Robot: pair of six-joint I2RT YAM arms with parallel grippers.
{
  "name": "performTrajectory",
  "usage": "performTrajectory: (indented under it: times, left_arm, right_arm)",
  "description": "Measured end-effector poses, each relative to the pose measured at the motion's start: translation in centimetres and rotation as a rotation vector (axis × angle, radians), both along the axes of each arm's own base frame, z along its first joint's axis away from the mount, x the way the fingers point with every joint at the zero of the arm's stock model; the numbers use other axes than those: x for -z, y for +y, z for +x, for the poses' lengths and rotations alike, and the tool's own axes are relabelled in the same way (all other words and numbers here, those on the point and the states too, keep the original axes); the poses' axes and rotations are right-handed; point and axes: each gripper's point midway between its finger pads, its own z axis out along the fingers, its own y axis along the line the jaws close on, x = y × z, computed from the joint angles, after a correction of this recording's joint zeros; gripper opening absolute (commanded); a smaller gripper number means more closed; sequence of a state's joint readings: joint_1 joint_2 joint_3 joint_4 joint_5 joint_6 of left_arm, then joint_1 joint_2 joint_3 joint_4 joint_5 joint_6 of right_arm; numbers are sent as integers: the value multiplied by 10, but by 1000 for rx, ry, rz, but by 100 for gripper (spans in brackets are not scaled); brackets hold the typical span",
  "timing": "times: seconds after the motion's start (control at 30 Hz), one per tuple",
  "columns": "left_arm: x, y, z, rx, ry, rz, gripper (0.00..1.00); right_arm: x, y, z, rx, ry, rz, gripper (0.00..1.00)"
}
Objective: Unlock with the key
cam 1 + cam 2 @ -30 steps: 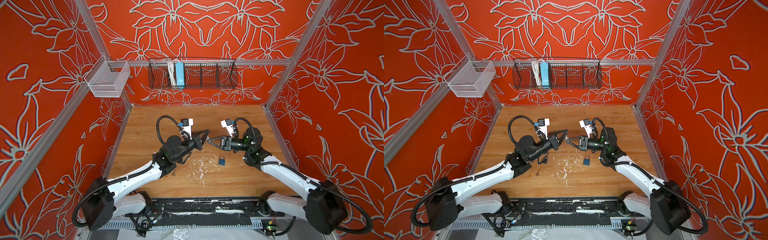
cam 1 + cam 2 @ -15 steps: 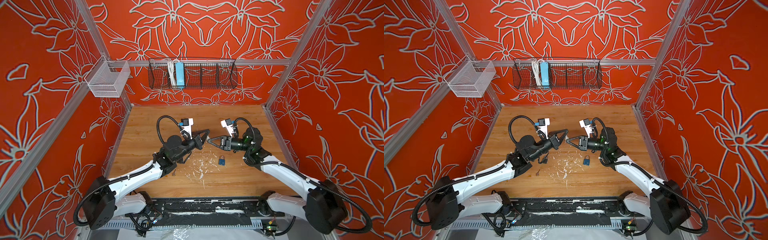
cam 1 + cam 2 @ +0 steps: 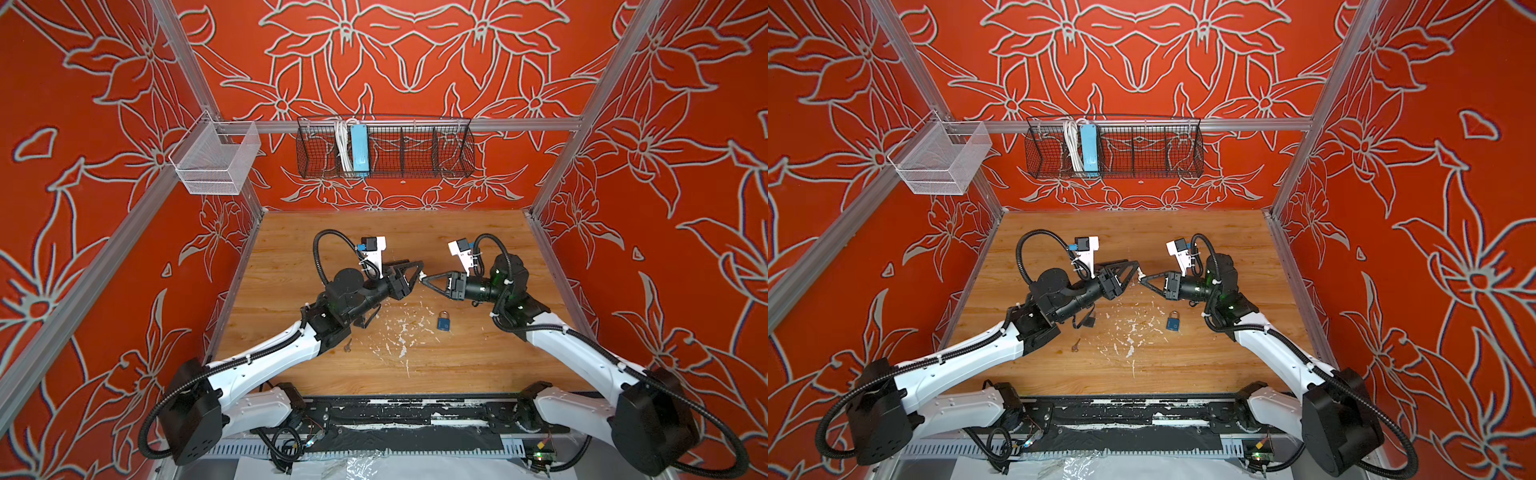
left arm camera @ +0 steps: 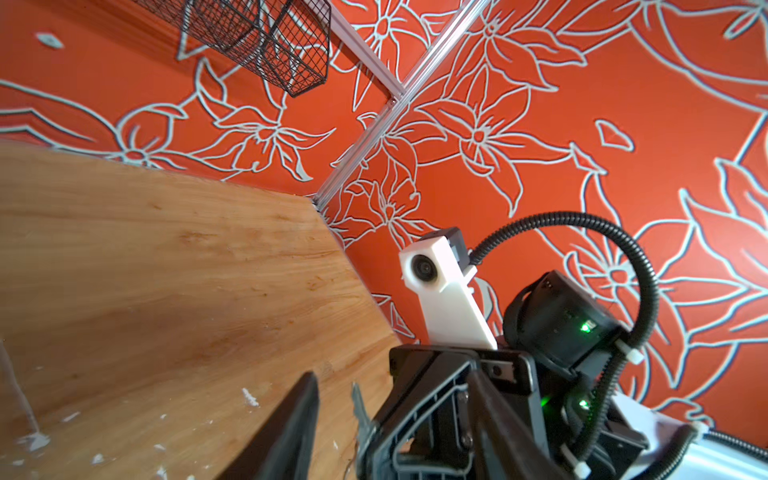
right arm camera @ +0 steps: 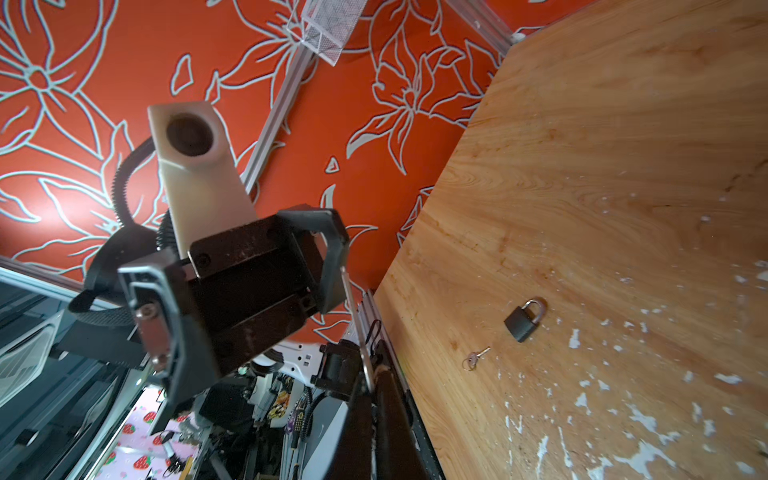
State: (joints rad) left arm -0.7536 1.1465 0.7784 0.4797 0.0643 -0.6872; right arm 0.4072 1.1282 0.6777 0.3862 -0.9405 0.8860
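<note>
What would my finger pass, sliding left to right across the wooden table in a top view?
Small loose key → left end effector → blue padlock. The right end effector, gripping a second key, overlaps the padlock's span, so it's left out.

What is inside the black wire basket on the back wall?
Toward the left end of the black wire basket stand a light-blue power strip and a white cable bundle. Its mesh front partly hides their lower ends.
</note>
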Motion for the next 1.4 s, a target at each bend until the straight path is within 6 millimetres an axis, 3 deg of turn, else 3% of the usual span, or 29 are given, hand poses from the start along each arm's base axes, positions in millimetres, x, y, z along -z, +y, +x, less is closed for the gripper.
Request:
performTrajectory:
  times: [0.23, 0.4, 0.57, 0.87, 1.4]
  left_arm:
    - [25, 13, 8, -94, 165, 54, 83]
    - [57, 11, 11, -140, 323, 132, 89]
    - [96, -5, 6, -142, 469, 266, 90]
    - [151, -35, 1, -116, 642, 507, 89]
    - [221, -111, -2, -28, 764, 815, 79]
  right_arm:
    - [24, -30, 2, 91, 69, -90, 0]
    - [48, -55, 3, 171, 142, -149, 0]
    - [77, -81, -1, 246, 236, -209, 0]
    - [102, -108, -5, 325, 330, -288, 0]
    - [138, -140, 2, 418, 440, -380, 0]
